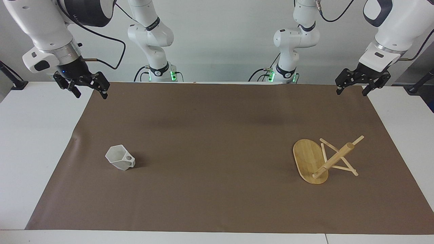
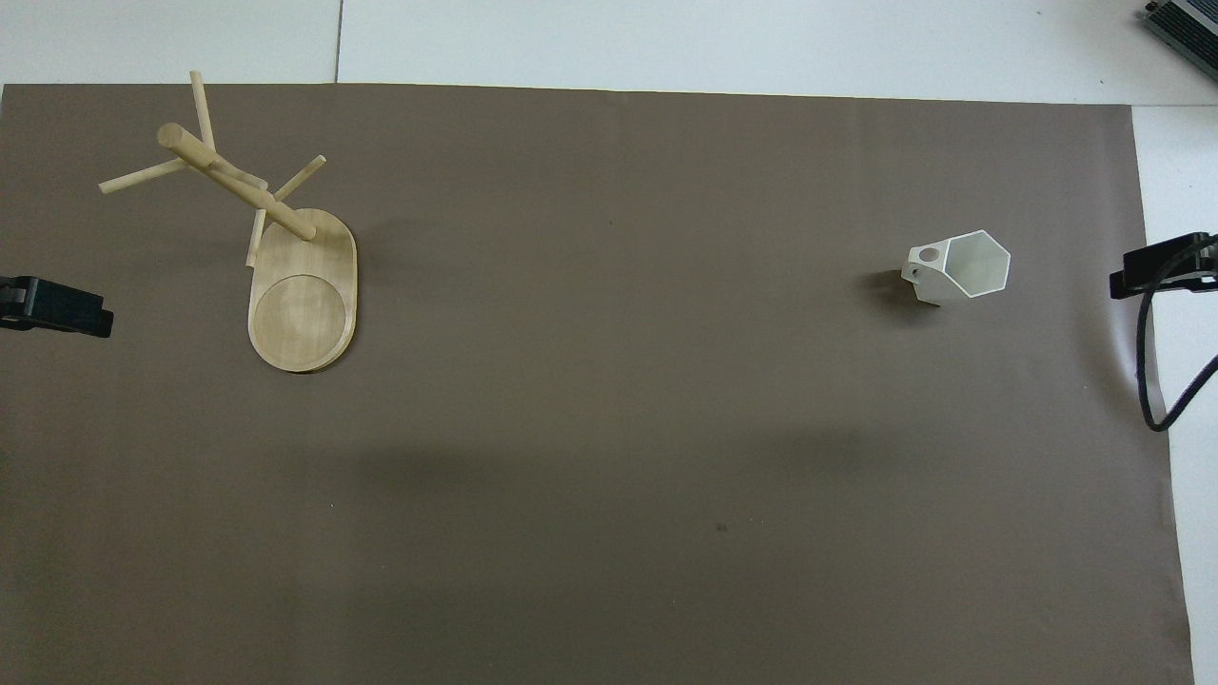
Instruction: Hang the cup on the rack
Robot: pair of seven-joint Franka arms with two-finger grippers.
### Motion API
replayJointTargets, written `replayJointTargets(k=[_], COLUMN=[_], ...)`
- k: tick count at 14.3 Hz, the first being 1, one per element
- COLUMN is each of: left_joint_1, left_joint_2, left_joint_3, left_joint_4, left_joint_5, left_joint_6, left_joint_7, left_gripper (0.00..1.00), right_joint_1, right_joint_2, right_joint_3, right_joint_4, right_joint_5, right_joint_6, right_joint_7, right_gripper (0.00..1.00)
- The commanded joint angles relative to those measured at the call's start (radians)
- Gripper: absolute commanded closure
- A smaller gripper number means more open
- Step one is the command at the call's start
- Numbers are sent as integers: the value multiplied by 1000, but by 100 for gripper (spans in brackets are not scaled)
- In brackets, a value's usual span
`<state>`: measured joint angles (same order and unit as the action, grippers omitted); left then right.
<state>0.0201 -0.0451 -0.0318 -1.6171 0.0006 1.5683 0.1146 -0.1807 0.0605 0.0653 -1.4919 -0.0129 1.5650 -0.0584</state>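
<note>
In the facing view, one cup (image 1: 120, 158) stands upright on the brown mat (image 1: 217, 122) toward the right arm's end of the bench (image 1: 34, 142); its hexagonal mouth is open and nothing shows inside it. It is white and faceted, tapering downward, with a flat tab handle pierced by a round hole. One rack (image 1: 320, 161) stands toward the left arm's end, well apart from the cup: a light bamboo oval base, a thick round post and thin pegs branching off it. The right gripper (image 1: 89, 90) hangs in the air over the mat's edge at its own end, fingers spread and holding nothing; the left gripper (image 1: 352, 86) hangs likewise over the opposite edge, also spread and empty. In the overhead view, the single cup (image 2: 959, 268) again shows a bare white interior, its holed tab turned toward the rack (image 2: 303, 285), whose base bears a round recess with nothing on it. The left gripper (image 2: 55, 306) and the right gripper (image 2: 1163, 266) show only as dark tips at the sides.
</note>
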Motion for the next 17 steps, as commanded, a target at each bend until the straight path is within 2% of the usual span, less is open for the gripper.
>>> replayJointTargets(k=[1, 17], left_joint_1=[4, 4], left_joint_2=[-22, -22], left_joint_3=[-2, -2], left_joint_4=[-24, -24], left_joint_5=[-2, -2], left_joint_6=[-4, -4], left_joint_7=[-10, -10], left_gripper=[0, 0], right_joint_1=[-3, -5], right_joint_2=[-16, -16], right_joint_3=[7, 7], right_joint_4=[-11, -13], right_joint_5=[-9, -9], right_joint_6=[-16, -11], right_joint_7=[15, 48], right_gripper=[0, 0])
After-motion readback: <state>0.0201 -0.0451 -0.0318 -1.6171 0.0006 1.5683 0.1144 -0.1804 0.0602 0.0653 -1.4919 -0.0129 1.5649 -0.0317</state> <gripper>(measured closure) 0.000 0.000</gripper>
